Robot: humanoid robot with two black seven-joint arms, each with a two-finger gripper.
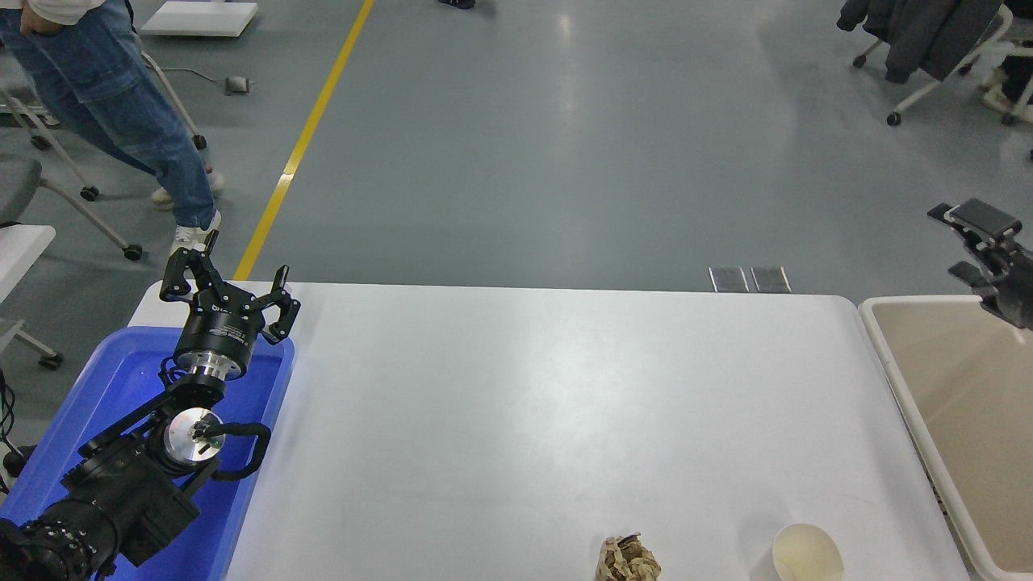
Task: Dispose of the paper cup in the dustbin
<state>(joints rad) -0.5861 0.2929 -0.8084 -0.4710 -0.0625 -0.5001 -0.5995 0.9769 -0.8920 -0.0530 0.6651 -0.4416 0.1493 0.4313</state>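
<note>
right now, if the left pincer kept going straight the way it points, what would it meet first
Probably nothing on the table. The left pincer hangs open over the blue tub's far end, aimed past the table's far-left corner toward open floor. A person's leg stands beyond, though depth is unclear.

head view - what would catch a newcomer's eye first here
The bright blue tub at the table's left edge stands out, with the parked left gripper open above it. Near the front edge, the paper cup stands upright beside a crumpled brown paper ball; the beige dustbin waits at the right.
</note>
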